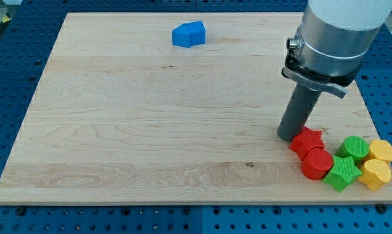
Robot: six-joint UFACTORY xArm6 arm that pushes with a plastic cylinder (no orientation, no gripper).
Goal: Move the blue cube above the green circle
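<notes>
Now my tip (288,136) touches the red star (306,140) | no pincer visible, state unknowable | blue cube (188,34) far off at counter (150,130) top | green circle (355,149) lower right

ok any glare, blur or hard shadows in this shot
Camera view: sharp and evenly lit, no glare on the wooden board; only soft shadows under the blue block and beside my tip, which touches the red star; the arm's upper part is cropped at the view's top.

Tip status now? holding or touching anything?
No gripper on this arm, nothing held. My tip rests on the board just to the view's left of the red star, at or very near its edge; far from the blue block.
</notes>
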